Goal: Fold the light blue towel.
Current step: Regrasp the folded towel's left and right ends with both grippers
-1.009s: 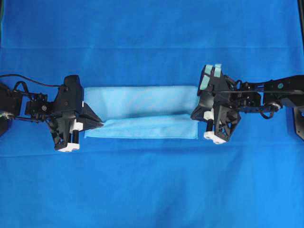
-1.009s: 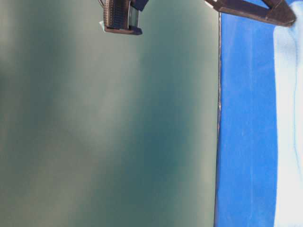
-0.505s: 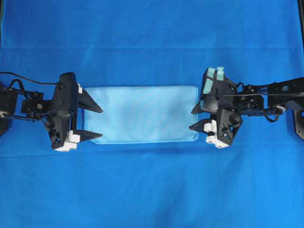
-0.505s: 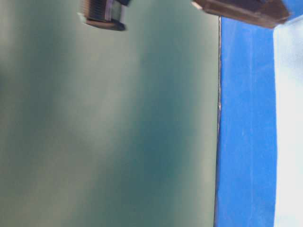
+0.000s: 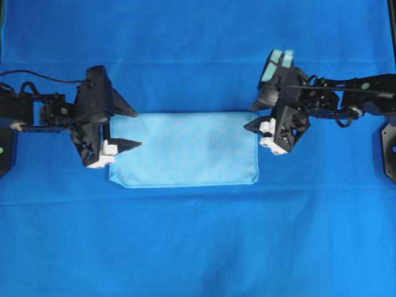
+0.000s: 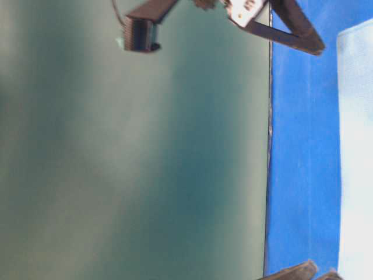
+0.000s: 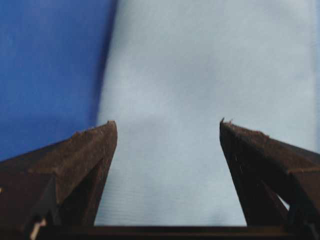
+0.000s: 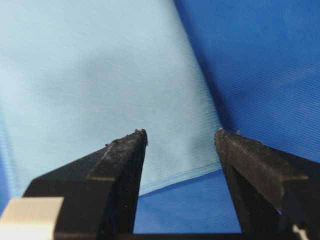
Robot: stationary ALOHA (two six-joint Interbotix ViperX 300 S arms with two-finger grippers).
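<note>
Left gripper (image 5: 127,129): jaws wide apart, nothing between them, poking over the left short edge of the pale sky-blue folded microfibre towel (image 5: 184,148). Right gripper (image 5: 252,116): jaws wide apart too, empty, by the towel's far right corner. Probably placed at both ends to pinch the far corners for one more fold. Towel flat, a long shape lying between the two grippers. All around, big royal-blue cloth (image 5: 198,247), lots of bare room.

The view from above is bright and even, with only small soft shadows. The table-level view is blurry and dim on its green side. Both wrist views look soft, and the black claw fingers (image 7: 80,165) are fuzzy.
</note>
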